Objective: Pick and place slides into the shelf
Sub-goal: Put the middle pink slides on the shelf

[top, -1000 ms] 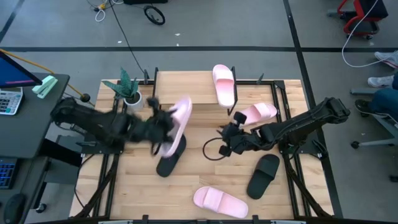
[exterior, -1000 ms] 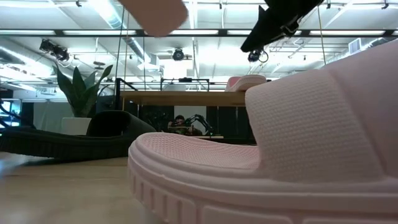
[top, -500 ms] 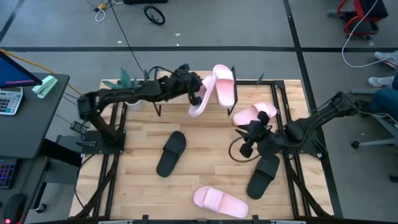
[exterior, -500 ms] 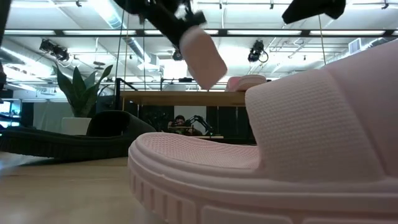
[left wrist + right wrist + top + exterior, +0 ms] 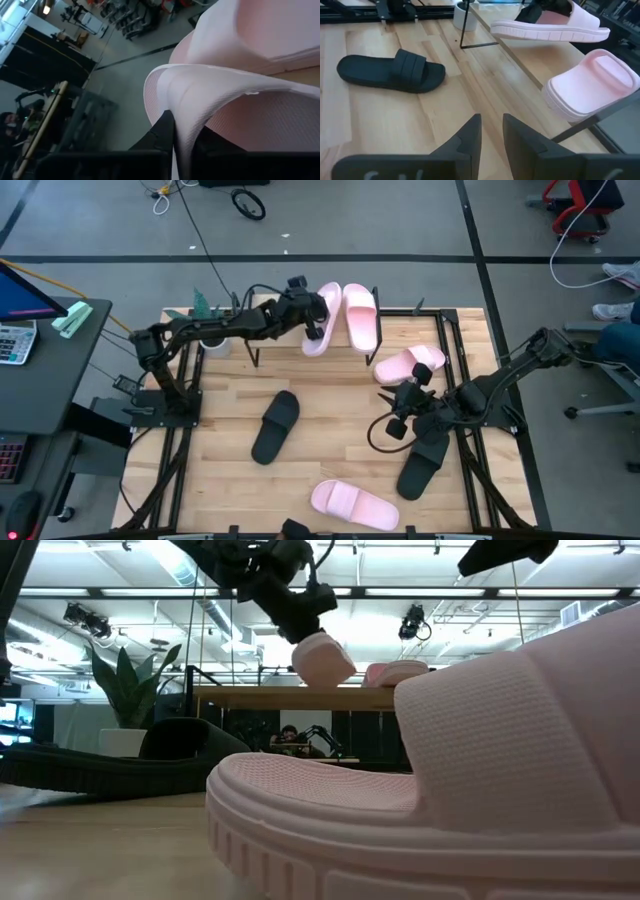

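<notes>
**Second pink slide being set on the shelf**

A pale pink slide [image 5: 320, 318] is clamped by its strap in the left gripper [image 5: 312, 328] at the shelf [image 5: 268, 308] at 12 o'clock, just beside another pink slide [image 5: 360, 316] already lying there. Next, it should be lowered flat and released. The right gripper [image 5: 400, 415] hovers at 3 o'clock above a black slide [image 5: 424, 462], its fingers a little apart and empty.

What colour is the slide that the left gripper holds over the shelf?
Pale pink. The slide in the left gripper shows best in the high view.
</notes>
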### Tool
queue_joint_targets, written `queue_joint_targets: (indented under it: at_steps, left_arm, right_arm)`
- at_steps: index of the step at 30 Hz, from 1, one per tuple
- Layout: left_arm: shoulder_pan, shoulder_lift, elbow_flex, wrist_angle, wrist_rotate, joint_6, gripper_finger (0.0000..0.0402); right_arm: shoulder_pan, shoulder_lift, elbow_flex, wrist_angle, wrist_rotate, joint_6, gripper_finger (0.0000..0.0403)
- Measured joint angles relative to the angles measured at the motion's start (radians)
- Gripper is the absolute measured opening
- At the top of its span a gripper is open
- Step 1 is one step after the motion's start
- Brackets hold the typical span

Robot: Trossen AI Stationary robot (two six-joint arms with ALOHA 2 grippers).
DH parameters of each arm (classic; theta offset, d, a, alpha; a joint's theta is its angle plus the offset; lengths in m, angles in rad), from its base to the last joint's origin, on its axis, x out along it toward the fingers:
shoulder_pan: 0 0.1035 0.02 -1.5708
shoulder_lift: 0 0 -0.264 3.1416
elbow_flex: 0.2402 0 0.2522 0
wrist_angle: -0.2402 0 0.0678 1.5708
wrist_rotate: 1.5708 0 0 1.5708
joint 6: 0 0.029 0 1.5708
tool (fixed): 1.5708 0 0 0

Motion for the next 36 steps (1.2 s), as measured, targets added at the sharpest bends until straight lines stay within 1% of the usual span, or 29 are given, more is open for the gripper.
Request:
queue_joint_targets:
  at_steps: [3,6,9,11,14,19,22,25,30,34,36]
  left_arm:
    - [0.004,0.010,0.000,0.003,0.048,0.000,0.0029]
    - [0.011,0.030,0.001,0.015,0.054,0.000,0.0028]
    - [0.020,0.050,0.002,0.029,0.062,-0.015,0.0039]
    - [0.025,0.055,0.002,0.033,0.064,-0.018,0.0055]
    - [0.027,0.056,0.002,0.036,0.051,-0.015,0.0091]
    - [0.029,0.056,0.000,0.080,-0.053,-0.011,0.0162]
    - [0.019,0.055,0.000,0.070,-0.061,-0.023,0.0195]
    - [-0.005,0.055,0.000,0.073,-0.059,-0.037,0.0217]
    - [-0.058,0.055,0.000,0.076,-0.064,0.004,0.0234]
    - [-0.098,0.047,0.000,0.078,-0.116,0.016,0.0232]
    - [-0.120,0.035,0.000,0.054,-0.170,0.016,0.0227]
  right_arm:
    - [0.000,0.000,0.000,0.000,0.000,0.009,0.0085]
    - [0.000,0.000,0.000,0.000,0.000,0.028,0.0085]
    - [0.000,0.002,0.000,0.003,-0.001,0.035,0.0085]
    - [0.000,0.005,0.000,0.006,0.000,0.035,0.0085]
    - [-0.001,0.012,0.000,0.005,-0.006,0.034,0.0085]
    - [-0.001,0.013,0.000,0.001,-0.012,0.026,0.0085]
    - [-0.001,0.013,0.000,0.001,-0.013,0.026,0.0085]
    - [-0.001,0.013,0.000,-0.002,-0.013,0.026,0.0085]
    - [-0.001,0.013,0.000,-0.010,-0.013,0.025,0.0085]
    - [-0.001,0.013,0.000,-0.010,-0.013,0.025,0.0085]
    - [-0.001,0.013,0.000,-0.010,-0.013,0.025,0.0085]
